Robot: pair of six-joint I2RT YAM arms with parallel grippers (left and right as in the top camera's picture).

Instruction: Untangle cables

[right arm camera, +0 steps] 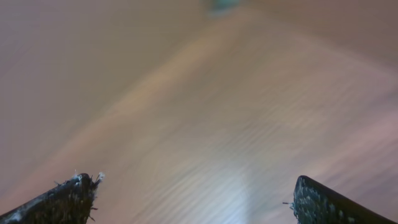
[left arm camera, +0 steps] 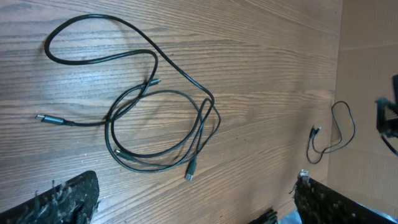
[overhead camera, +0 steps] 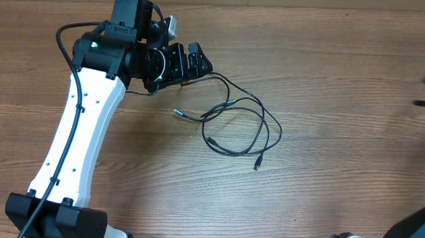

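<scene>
Nearest the overhead lens, caught left arm [overhead camera: 81,127] slanting up from the near left corner toward the far side, white-shelled, black at the wrist, with a thick wire [overhead camera: 79,105] trailing down its length. Took in wood-grain table [overhead camera: 340,191] beneath, filling nearly the whole overhead view. Glimpsed right arm [overhead camera: 414,231] in part at the near right corner, white and black, with its dark gripper end blurred at the right edge farther back. Found right gripper [right arm camera: 199,202] spread wide in its own wrist view, both fingertips [right arm camera: 74,196] at the lower corners of the frame, nothing between them, the wood behind smeared by blur. Showed left gripper [left arm camera: 196,205] likewise parted wide and empty, poised over the far left of the table, its fingers [left arm camera: 68,199] clear of every cord in the left wrist view. Placed cables [overhead camera: 241,124] loose on the table at centre, just right of left gripper: two thin black cords, crossed and threaded through each other in overlapping rings, with one long loop running back under the gripper as seen from overhead. Picked up, in the left wrist view alone, a lone cord [left arm camera: 336,134] curled at the table's right edge, well apart from the tangle. Made out small silvery plugs [overhead camera: 178,112] at the cord ends, one lying out to the side of the rings, another at the near rim of the tangle; could not tell which plug belonged to which cord.
</scene>
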